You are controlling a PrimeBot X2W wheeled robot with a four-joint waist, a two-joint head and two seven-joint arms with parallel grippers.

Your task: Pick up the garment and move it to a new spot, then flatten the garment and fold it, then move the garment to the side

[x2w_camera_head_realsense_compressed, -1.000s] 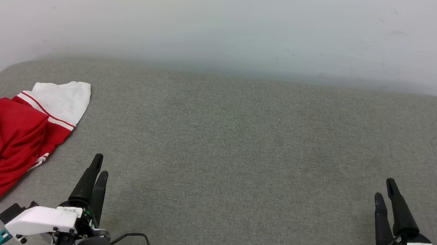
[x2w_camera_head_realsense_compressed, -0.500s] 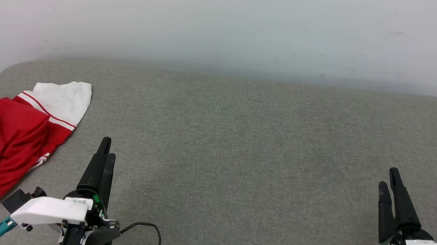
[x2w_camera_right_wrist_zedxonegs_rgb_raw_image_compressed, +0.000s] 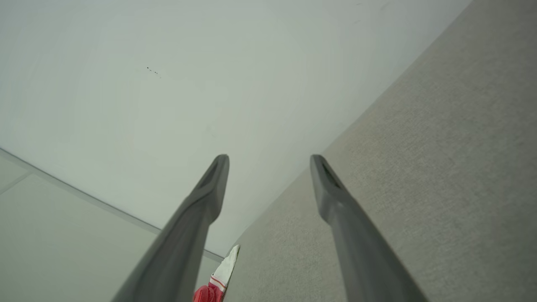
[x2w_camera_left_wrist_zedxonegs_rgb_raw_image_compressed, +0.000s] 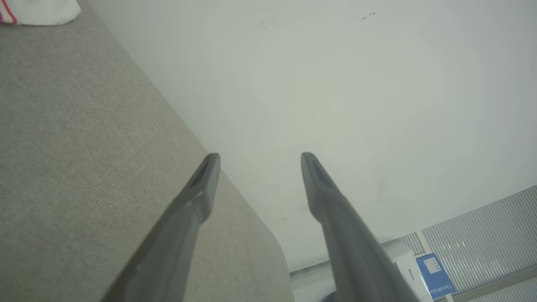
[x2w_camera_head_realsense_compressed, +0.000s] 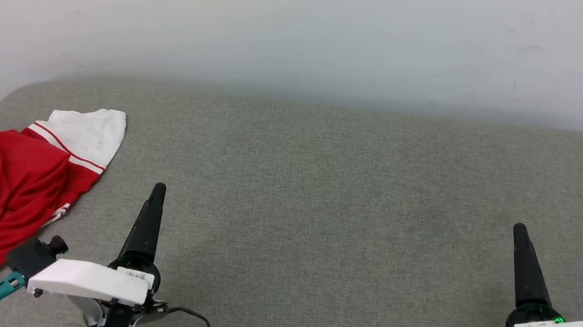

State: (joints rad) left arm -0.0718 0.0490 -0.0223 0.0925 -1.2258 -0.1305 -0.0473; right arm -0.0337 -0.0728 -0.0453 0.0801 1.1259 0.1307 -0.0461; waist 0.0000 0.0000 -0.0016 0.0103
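The left gripper (x2w_camera_left_wrist_zedxonegs_rgb_raw_image_compressed: 260, 157) and right gripper (x2w_camera_right_wrist_zedxonegs_rgb_raw_image_compressed: 268, 157) are held open, empty; the crumpled red white-sleeved jersey T-shirt (x2w_camera_head_realsense_compressed: 3, 185) is judged untouched, every step outstanding.

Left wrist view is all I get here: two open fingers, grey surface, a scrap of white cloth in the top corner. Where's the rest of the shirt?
Observer: In the head view the shirt lies crumpled at the left end of the grey surface, mostly red. Your scrap is its white sleeve.
Operator: Is my left gripper touching it?
Observer: No. The left gripper is apart from it, to its right, fingers pointing toward the wall.
Operator: And the right one?
Observer: The right gripper is open and holds nothing, far across the surface from the shirt.
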